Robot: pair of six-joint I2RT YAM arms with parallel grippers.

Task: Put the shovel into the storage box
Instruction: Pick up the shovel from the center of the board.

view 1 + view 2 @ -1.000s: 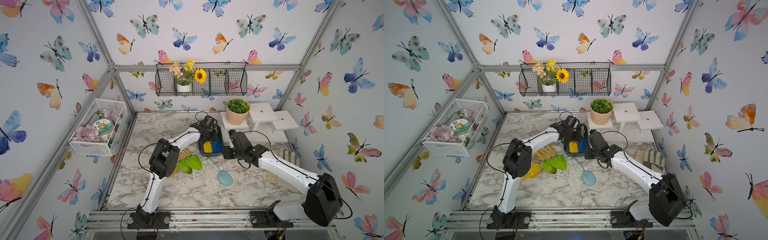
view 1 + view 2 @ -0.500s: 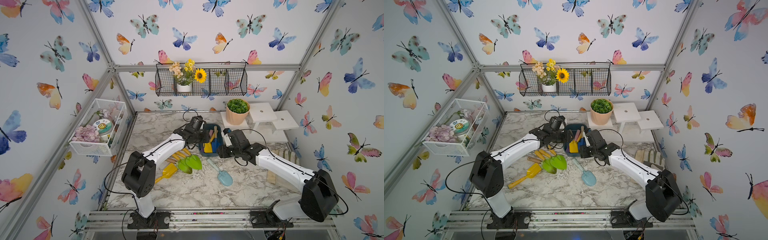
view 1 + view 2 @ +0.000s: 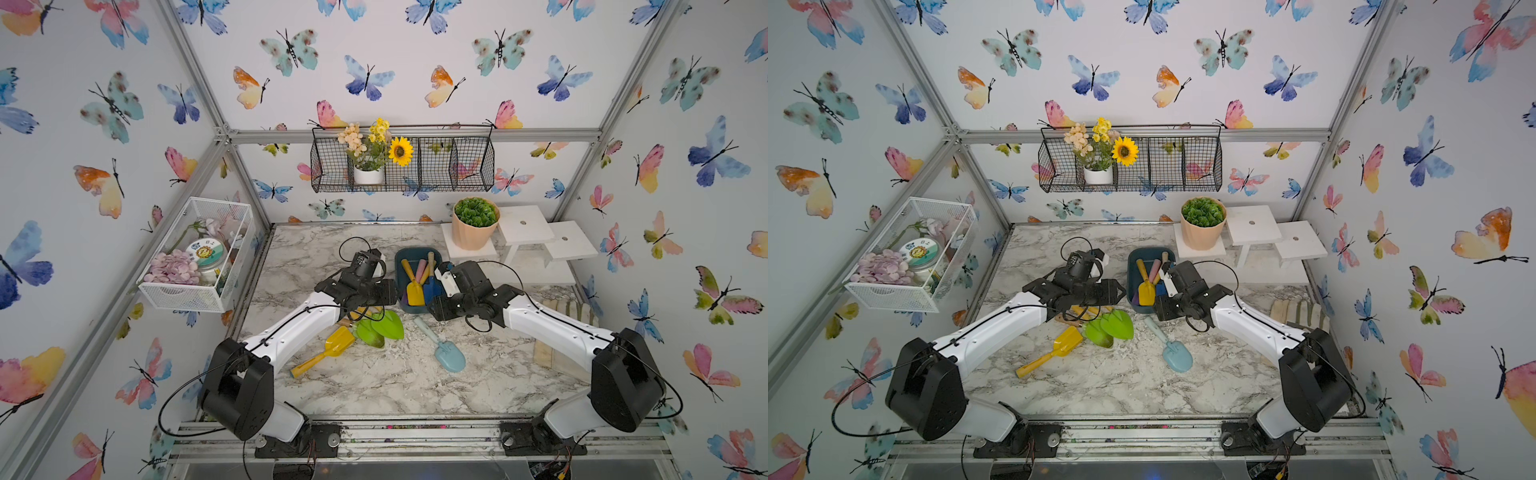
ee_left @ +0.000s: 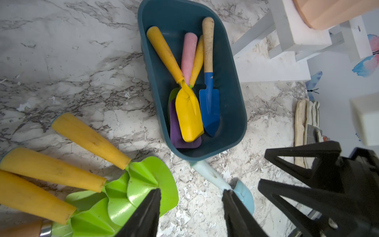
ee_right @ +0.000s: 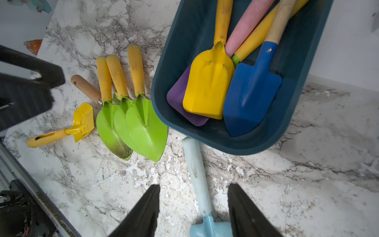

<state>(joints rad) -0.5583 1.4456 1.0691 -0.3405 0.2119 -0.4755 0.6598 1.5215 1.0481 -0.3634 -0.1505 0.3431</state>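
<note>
The left pincer (image 4: 191,190) hangs with its black fingers spread wide and nothing between them: empty! Just ahead of its tips sits the dark teal, shallow plastic storage box (image 4: 174,18), and that box is filling up. A yellow plastic scoop shovel (image 4: 188,115) lies on top, a blue metal trowel with a pale wooden handle (image 4: 209,106) is right beside it, and a purple blade with a pink handle (image 4: 176,133) sits underneath. Just below and beside this pincer, on the side away from the box, three lime-green trowels with yellow handles (image 4: 143,180) fan out on the white marble surface (image 3: 374,386), blades overlapping.

Over to the right pincer (image 5: 194,185): it's parted too, gripping nothing. A light-blue plastic shovel (image 5: 194,164) lies flat on the surface under the gap between its fingers, its handle end just beside the box's near wall, and neither finger touches it. Beyond the green trowels from this pincer rests a small yellow scoop (image 5: 82,121), outside the box. In both top views the two pincers flank the box's near end.
</note>
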